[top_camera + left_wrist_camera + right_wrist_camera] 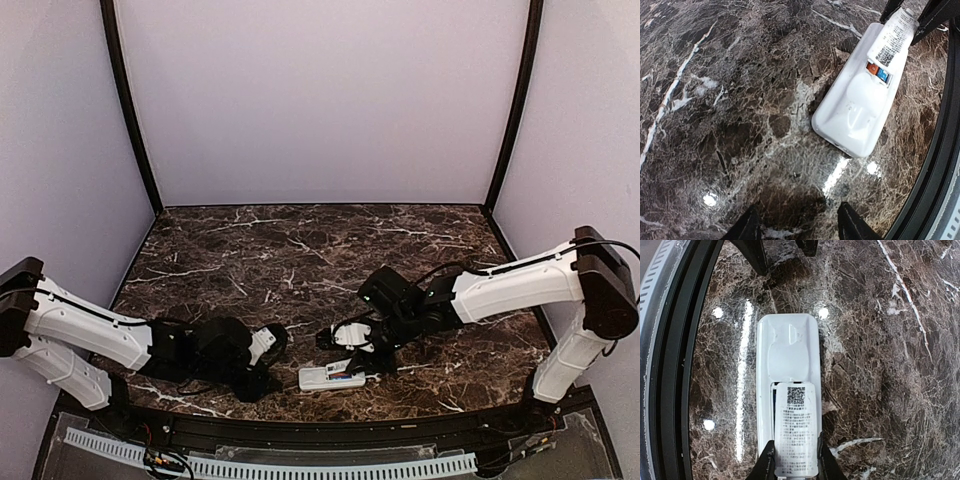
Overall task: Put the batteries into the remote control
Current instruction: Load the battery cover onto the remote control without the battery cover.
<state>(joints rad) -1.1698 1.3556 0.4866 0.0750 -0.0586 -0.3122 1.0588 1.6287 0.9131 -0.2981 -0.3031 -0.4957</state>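
At the lower centre of the overhead frame, near the front edge of the tabletop [300,250], we see the remote control [318,379] lying back-up. The left wrist view shows us the batteries [873,69]: orange-red and blue ends side by side in the partly uncovered compartment, upper right of that frame. The right wrist view hides them under the labelled battery cover [796,427]. The right end effector [796,466] pinches that cover narrowly at its outer end. The left end effector [799,227] stands half open and empty, apart from the remote.
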